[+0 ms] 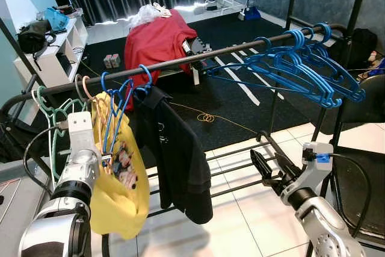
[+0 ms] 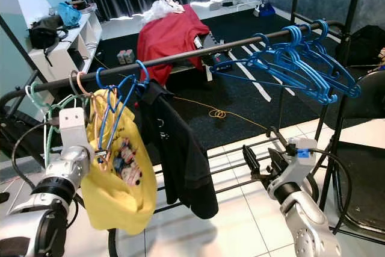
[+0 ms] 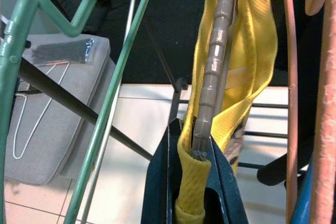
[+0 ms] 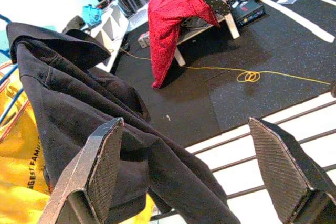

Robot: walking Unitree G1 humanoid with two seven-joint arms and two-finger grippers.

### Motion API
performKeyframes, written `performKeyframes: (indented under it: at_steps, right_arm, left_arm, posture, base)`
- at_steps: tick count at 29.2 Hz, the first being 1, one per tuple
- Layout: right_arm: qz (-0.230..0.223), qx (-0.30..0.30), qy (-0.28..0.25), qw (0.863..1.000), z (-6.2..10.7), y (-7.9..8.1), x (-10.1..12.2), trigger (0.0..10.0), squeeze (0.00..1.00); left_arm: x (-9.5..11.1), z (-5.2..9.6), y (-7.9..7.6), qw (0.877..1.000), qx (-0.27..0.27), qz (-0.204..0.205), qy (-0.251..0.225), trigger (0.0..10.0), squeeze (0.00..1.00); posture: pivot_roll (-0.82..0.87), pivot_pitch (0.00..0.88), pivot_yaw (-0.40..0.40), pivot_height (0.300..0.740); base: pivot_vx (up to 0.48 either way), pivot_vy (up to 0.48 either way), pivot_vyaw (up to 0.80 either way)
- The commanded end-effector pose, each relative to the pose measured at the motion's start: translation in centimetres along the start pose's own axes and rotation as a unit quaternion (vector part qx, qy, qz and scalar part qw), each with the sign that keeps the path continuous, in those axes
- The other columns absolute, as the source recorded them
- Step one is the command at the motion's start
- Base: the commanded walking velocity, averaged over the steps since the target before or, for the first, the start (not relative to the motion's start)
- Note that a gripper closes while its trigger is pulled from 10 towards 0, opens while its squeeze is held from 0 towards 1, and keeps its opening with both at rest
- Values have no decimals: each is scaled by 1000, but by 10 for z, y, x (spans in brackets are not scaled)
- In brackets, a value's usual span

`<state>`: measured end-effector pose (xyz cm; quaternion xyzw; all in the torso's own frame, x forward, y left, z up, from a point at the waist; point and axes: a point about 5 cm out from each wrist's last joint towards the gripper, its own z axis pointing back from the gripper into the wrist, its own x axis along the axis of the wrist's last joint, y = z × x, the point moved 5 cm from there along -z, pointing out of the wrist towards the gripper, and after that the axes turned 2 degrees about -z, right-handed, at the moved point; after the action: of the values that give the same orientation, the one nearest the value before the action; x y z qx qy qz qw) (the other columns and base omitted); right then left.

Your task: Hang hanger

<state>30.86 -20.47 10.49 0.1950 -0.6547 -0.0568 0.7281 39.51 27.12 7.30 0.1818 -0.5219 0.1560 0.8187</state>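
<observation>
- The dark round metal clothes rail [image 1: 198, 58] runs across the scene and serves as the landmark; it rises toward the robot's right.
- The left gripper [image 3: 193, 182] sits below the rail's low left end, clenched on a grey-brown ridged hanger [image 3: 212, 61] and the yellow fabric wrapped around it.
- That hanger carries a yellow printed T-shirt [image 1: 120, 191], which hangs under the rail's left part, just beside pale green hangers [image 1: 51, 115].
- Blue plastic hangers [image 1: 117, 103] hook over the rail directly above the yellow shirt.
- A black T-shirt [image 1: 177, 161] drapes from the rail just right of the yellow shirt, touching it.
- A cluster of empty blue plastic hangers [image 1: 307, 67] hangs at the rail's high right end.
- The right gripper [image 4: 199, 166] hovers below the rail's right part, near the black shirt, its jaws spread wide and empty.
- A red cloth [image 1: 156, 40] lies draped over a low bench behind the rail.
</observation>
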Motion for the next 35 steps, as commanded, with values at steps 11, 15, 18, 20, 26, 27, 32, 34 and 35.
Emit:
performKeyframes:
  at_steps: [11, 15, 18, 20, 26, 27, 32, 34, 35]
  right_arm:
    - [1, 5, 4, 1000, -5, 4, -1, 10000, 0]
    - [0, 6, 6, 1000, -6, 4, -1, 10000, 0]
    - [0, 7, 7, 1000, -6, 3, -1, 10000, 0]
    - [0, 7, 7, 1000, -6, 3, -1, 10000, 0]
    - [-1, 8, 9, 1000, -5, 2, -1, 10000, 0]
    - [-1, 9, 10, 1000, -5, 2, -1, 10000, 0]
    - [-2, 9, 12, 1000, -4, 0, -1, 10000, 0]
    - [-3, 10, 12, 1000, -4, 0, -1, 10000, 0]
    - [-4, 10, 13, 1000, -3, 0, -1, 10000, 0]
  left_arm:
    - [-1, -4, 36, 998, 51, 16, -16, 10000, 1000]
    - [-5, -4, 43, 998, 58, 19, -21, 10000, 1000]
    - [-7, 0, 48, 997, 63, 12, -38, 10000, 1000]
    - [-9, 3, 51, 997, 65, 11, -45, 10000, 1000]
    - [-16, 21, 61, 994, 72, 7, -76, 10000, 1000]
    - [-17, 28, 64, 994, 74, 7, -86, 10000, 1000]
    - [-4, 60, 72, 985, 61, 6, -162, 10000, 1000]
    - [-1, 69, 70, 982, 46, 10, -182, 10000, 1000]
    - [3, 80, 62, 979, 17, 13, -203, 10000, 1000]
  posture:
    - [-218, 0, 135, 740]
    - [-205, 0, 131, 740]
    - [-203, 0, 129, 740]
    - [-203, 0, 129, 740]
    - [-188, 0, 122, 740]
    - [-187, 0, 121, 740]
    - [-176, 0, 122, 740]
    - [-173, 0, 122, 740]
    - [-164, 0, 118, 740]
  base:
    - [0, 0, 0]
    - [0, 0, 0]
    - [0, 0, 0]
    - [0, 0, 0]
    - [0, 0, 0]
    - [0, 0, 0]
    - [0, 0, 0]
    - [0, 0, 0]
    - [0, 0, 0]
